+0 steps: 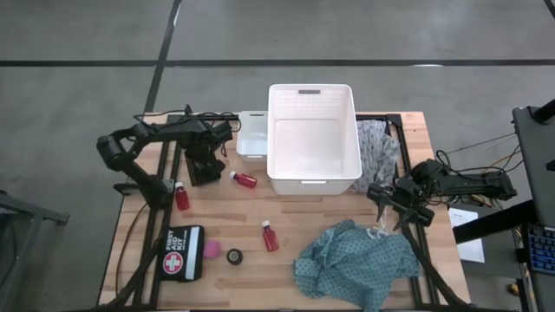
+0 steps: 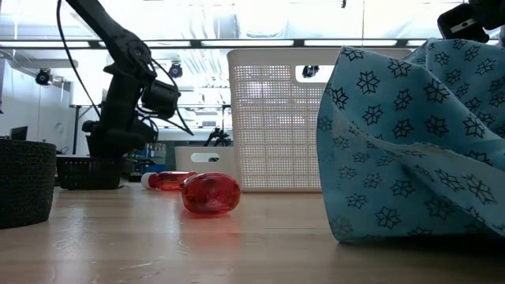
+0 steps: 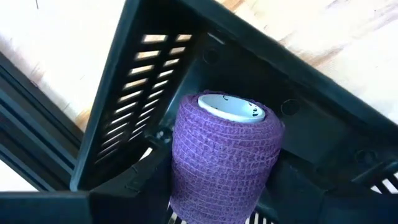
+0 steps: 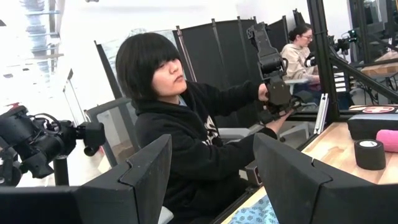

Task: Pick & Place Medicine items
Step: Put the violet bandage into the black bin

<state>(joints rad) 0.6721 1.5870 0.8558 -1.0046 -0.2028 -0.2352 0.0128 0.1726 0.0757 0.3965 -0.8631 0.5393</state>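
We find left hand [image 3: 211, 205] clamped on purple wrap roll [image 3: 224, 155] inside black basket [image 1: 205, 165], table's far-left corner. Release due next. Right hand [image 4: 211, 180] open, empty, near right edge.

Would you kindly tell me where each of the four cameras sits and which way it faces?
High view: above the table, looking straight down at the white basket, with both arms in sight.
Low view: at tabletop height, looking level across at a red bottle and the teal cloth; the left arm rises behind.
Left wrist view: on the left arm, facing down into a black bin at a purple bandage roll.
Right wrist view: on the right arm, facing the room and a seated person, past its own open fingers.
Shared: high and low views both show the basket.
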